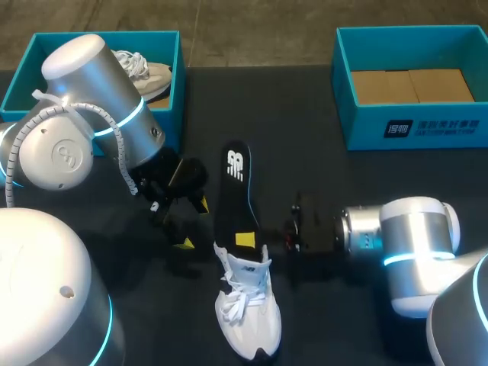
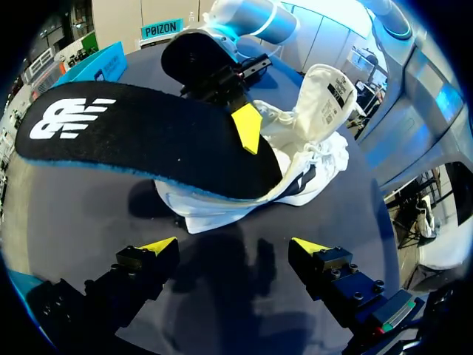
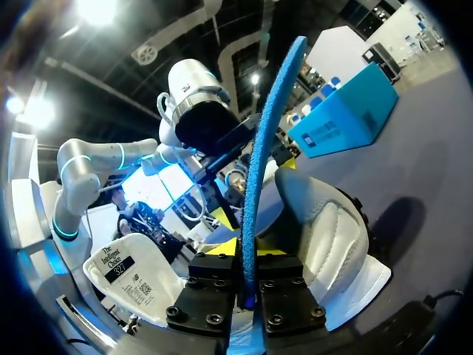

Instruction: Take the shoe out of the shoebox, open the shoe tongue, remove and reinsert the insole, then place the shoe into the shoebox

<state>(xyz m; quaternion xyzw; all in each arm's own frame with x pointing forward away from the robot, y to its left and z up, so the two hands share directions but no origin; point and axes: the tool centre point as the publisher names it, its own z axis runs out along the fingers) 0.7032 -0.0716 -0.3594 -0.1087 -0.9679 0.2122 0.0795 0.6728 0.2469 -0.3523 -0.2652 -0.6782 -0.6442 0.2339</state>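
A white shoe (image 1: 245,305) lies on the dark table, toe towards the front edge, its tongue (image 3: 133,277) folded open. The black insole (image 1: 235,191) with a blue underside sticks out of the shoe's heel end and points to the back. My right gripper (image 1: 245,239) comes in from the right and is shut on the insole's edge (image 3: 255,192) just above the shoe (image 3: 325,237). My left gripper (image 1: 192,224) stands open left of the insole with nothing between its fingers. From its wrist, the insole (image 2: 148,140) and shoe (image 2: 318,148) lie ahead of the left gripper (image 2: 235,248).
A teal shoebox (image 1: 174,84) at the back left holds another pale shoe (image 1: 145,72). A second teal box (image 1: 412,122) with brown card inside stands at the back right. My left arm's elbow hangs over the left box.
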